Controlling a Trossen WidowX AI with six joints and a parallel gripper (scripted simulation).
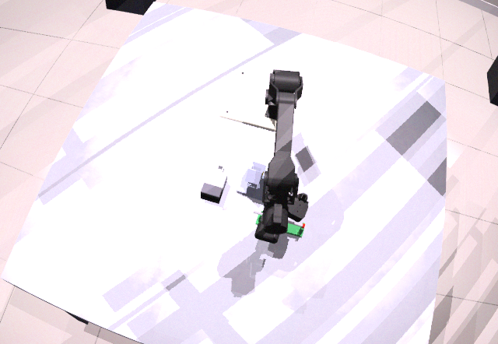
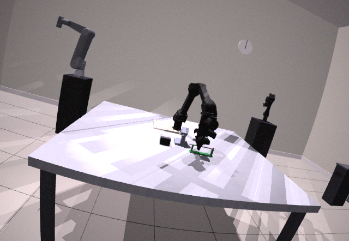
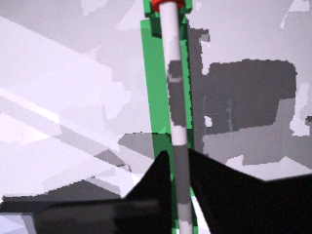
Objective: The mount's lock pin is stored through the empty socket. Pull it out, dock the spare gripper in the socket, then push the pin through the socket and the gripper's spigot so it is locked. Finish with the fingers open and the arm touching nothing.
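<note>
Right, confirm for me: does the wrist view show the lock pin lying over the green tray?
Yes, the white lock pin with its red head runs lengthwise over the green tray.
</note>
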